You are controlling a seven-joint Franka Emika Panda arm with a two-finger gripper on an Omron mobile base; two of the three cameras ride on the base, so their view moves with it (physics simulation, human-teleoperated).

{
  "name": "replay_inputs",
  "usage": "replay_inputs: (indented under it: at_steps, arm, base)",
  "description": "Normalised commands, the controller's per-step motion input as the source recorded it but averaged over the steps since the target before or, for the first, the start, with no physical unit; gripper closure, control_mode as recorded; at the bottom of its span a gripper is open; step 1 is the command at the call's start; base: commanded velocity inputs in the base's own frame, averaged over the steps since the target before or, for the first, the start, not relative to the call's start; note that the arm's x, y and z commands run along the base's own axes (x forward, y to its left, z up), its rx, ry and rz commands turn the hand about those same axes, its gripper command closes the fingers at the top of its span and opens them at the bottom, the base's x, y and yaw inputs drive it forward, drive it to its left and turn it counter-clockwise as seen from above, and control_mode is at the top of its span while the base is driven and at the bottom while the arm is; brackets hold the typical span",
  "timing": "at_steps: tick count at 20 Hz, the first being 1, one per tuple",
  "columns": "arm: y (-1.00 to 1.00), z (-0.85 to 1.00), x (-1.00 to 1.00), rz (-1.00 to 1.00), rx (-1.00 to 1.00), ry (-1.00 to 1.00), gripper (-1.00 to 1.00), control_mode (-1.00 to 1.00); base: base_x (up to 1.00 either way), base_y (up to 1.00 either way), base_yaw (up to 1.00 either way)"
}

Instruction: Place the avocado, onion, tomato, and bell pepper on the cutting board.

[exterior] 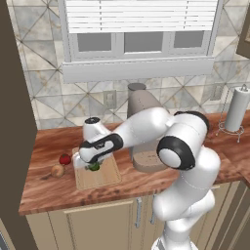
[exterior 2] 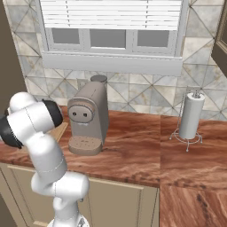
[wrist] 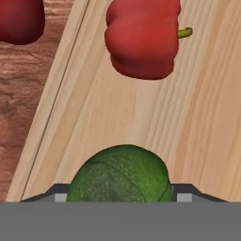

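My gripper (exterior: 92, 167) is shut on the glossy green avocado (exterior: 93, 166), low over the left part of the light-wood cutting board (exterior: 105, 177). In the hand view the avocado (wrist: 120, 176) sits between the fingers of the gripper (wrist: 120, 196), right above the board (wrist: 188, 122). A red bell pepper (wrist: 143, 37) with a short green stem lies on the board ahead of it. The red tomato (exterior: 65, 159) (wrist: 19, 19) rests on the counter just left of the board. The tan onion (exterior: 57, 170) lies in front of the tomato, also off the board.
A beige coffee machine (exterior: 144, 127) (exterior 2: 88, 119) stands right of the board, behind my arm. A paper towel holder (exterior: 236, 110) (exterior 2: 190, 117) is at the far right. A dark tall panel (exterior: 12, 122) bounds the reddish wood counter (exterior: 49, 193) on the left.
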Motion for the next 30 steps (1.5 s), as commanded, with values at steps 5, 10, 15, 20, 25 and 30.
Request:
replay_inputs:
  at_steps: [5, 10, 15, 20, 25, 30]
  arm:
    - [0.05, -0.2, 0.05, -0.08, -0.05, -0.04, 1.0, -1.0]
    - [0.04, -0.08, 0.01, -0.08, -0.04, -0.02, -1.0, -1.0]
    - [-0.06, 0.0, 0.0, -0.06, 0.0, -0.11, -1.0, -1.0]
    - [-0.19, 0.0, -0.01, -0.07, 0.0, -0.15, -1.0, -1.0]
    - [-0.32, 0.01, -0.07, -0.09, 0.0, -0.17, -1.0, -1.0]
    - [-0.17, 0.18, -0.04, -0.07, 0.0, -0.19, -1.0, -1.0]
  base:
    - [0.0, 0.0, 0.0]
    - [0.0, 0.0, 0.0]
    - [0.0, 0.0, 0.0]
    - [0.0, 0.0, 0.0]
    - [0.0, 0.0, 0.0]
    - [0.0, 0.0, 0.0]
